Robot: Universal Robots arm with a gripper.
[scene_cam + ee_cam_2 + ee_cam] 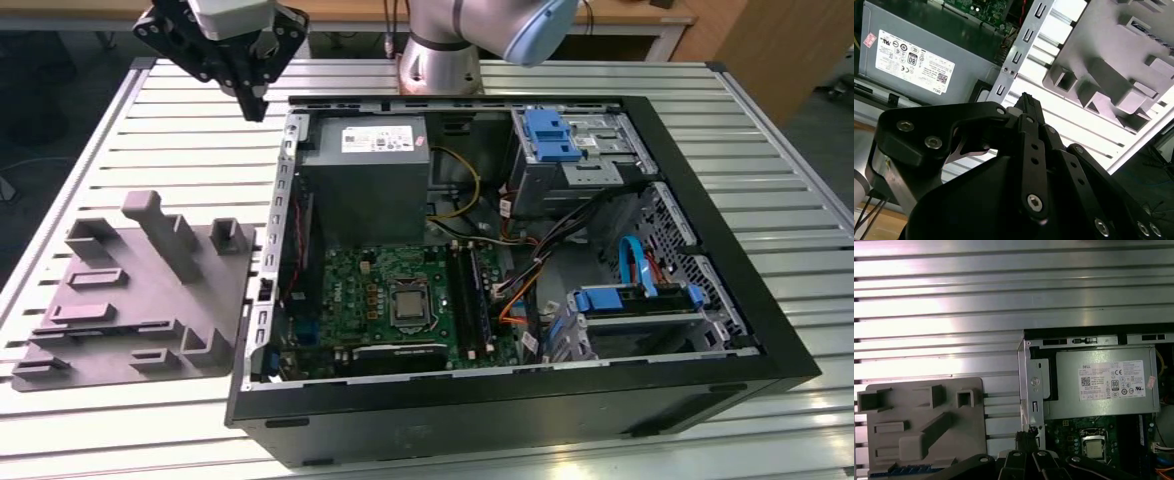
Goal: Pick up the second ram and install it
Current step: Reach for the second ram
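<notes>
Black gripper linkage sits closest in the second wrist view: matte metal bars with silver bolt heads. The fingers taper to one tip and look clenched together with nothing between them. In the exterior view it hangs tip-down over the far part of the table, just off the PC case corner on the exterior view's left. It is raised clear of the case and the holder tray.

The second ram looks to be the thin blue-green strip lying in the tray, along the tray side toward the table's near edge. It is partly cut off by the gripper body, and its chips are not resolvable. It is apart from the gripper and untouched.

Step, as judged: approach to the pick, with the grasp not yet made and the install not begun. A grasp would call for parted fingers squared to the stick and closing on its flat faces. The board is thin and rigid with little to hold, so it would likely tilt if caught off-centre.

Materials:
- Table: shiny ribbed aluminium slats.
- Tray: matte grey moulded plastic with blocky posts and rectangular pockets.
- Case: black sheet metal, open side up.
- Power supply: grey metal box with a white label.
- Motherboard: green, with a square CPU socket and long black slot rails beside it. Whether any rail is filled, cannot tell.
</notes>
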